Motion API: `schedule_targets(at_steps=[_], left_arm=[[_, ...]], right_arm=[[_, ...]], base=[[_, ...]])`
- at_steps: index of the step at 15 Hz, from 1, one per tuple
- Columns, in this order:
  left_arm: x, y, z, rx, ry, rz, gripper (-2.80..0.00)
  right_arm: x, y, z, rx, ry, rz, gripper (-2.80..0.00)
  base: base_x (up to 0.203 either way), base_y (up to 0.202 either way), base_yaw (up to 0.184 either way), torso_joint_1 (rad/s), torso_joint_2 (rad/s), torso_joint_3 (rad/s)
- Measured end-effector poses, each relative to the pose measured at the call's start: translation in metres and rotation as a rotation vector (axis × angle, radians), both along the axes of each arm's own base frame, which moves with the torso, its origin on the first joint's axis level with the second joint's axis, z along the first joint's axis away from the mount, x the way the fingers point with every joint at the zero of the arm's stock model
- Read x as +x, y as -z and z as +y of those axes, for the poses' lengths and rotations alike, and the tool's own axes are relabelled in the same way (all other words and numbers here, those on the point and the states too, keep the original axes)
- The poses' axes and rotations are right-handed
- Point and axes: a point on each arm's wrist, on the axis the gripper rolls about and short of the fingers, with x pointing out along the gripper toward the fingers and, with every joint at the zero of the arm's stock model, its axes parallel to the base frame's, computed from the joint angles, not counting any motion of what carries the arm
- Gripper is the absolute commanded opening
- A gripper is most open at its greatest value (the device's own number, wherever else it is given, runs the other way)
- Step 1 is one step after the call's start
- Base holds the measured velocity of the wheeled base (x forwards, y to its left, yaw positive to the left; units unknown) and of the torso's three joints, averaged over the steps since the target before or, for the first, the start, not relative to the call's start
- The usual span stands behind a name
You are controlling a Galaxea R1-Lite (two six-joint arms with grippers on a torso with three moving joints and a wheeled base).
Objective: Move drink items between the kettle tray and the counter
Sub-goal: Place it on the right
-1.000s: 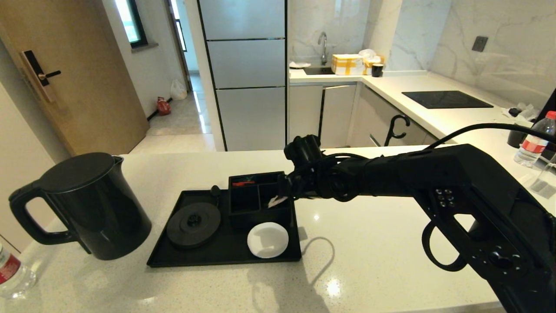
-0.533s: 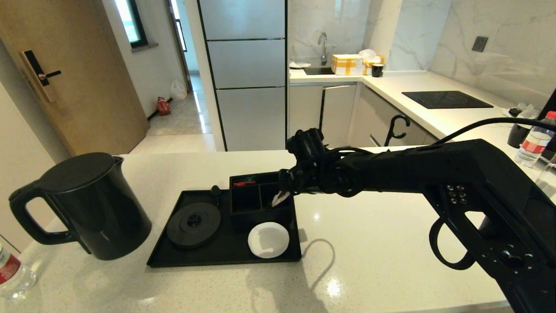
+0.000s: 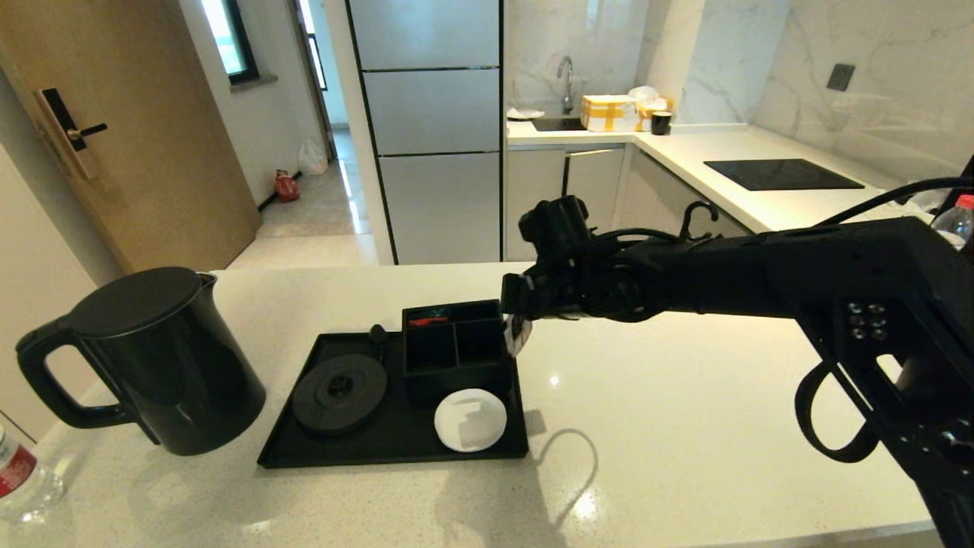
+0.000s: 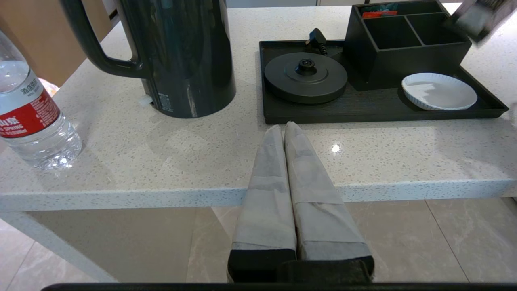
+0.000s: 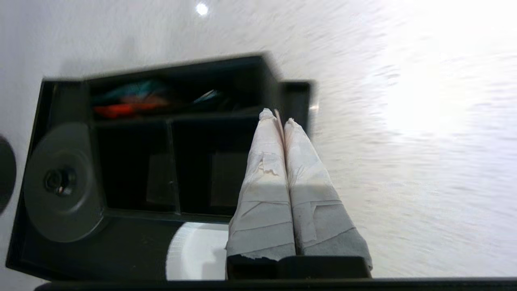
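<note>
I am holding my right jaws [image 3: 517,329] above the right rim of the kettle tray [image 3: 319,455], at about 2 o'clock from the white coaster [image 3: 469,420], and they are clamped on the tea sachet [image 3: 520,333], a thin pale slip pinched between my taped fingertips [image 5: 284,121]. My left jaws [image 4: 284,131] are pressed together on nothing, parked off the near edge of the tabletop [image 3: 670,426].

As I judge it, the task is partway through. The kettle [image 3: 156,361] is standing on the tabletop at 9 o'clock from the tray, off its round base [image 3: 339,393], and the water bottle [image 3: 19,476] is sitting near the tabletop's left corner, at about 7 o'clock from the kettle. The sachet is clear of the divided box [image 3: 455,346] but not yet set down.

The kettle is tall, glossy and slightly tapered with a loop handle. The bottle is clear ribbed plastic with a red label. The tray is shallow, dark and rimmed; the coaster is a fluted white disc. The tabletop is glossy speckled stone, throwing back glare.
</note>
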Motion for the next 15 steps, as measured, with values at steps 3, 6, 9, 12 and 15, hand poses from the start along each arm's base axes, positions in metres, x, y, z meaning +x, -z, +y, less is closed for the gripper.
schedule_targets(at_steps=[3, 6, 9, 12, 15], left_arm=[[0.000, 0.000, 0.000, 0.000, 0.000, -0.001, -2.80], [0.000, 0.000, 0.000, 0.000, 0.000, 0.000, -2.80], [0.000, 0.000, 0.000, 0.000, 0.000, 0.000, -2.80], [0.000, 0.000, 0.000, 0.000, 0.000, 0.000, -2.80], [0.000, 0.000, 0.000, 0.000, 0.000, 0.000, -2.80]], right_arm=[[0.001, -0.028, -0.037, -0.006, 0.093, 0.002, -2.80], [0.000, -0.039, -0.085, -0.041, 0.242, 0.012, -2.80], [-0.007, -0.024, -0.136, -0.099, 0.369, 0.075, -2.80], [-0.019, 0.008, -0.175, -0.155, 0.427, 0.129, -2.80], [-0.021, 0.031, -0.203, -0.189, 0.452, 0.075, -2.80]], base=[[0.000, 0.000, 0.000, 0.000, 0.00, 0.000], [0.000, 0.000, 0.000, 0.000, 0.00, 0.000], [0.000, 0.000, 0.000, 0.000, 0.00, 0.000], [0.000, 0.000, 0.000, 0.000, 0.00, 0.000], [0.000, 0.000, 0.000, 0.000, 0.00, 0.000]])
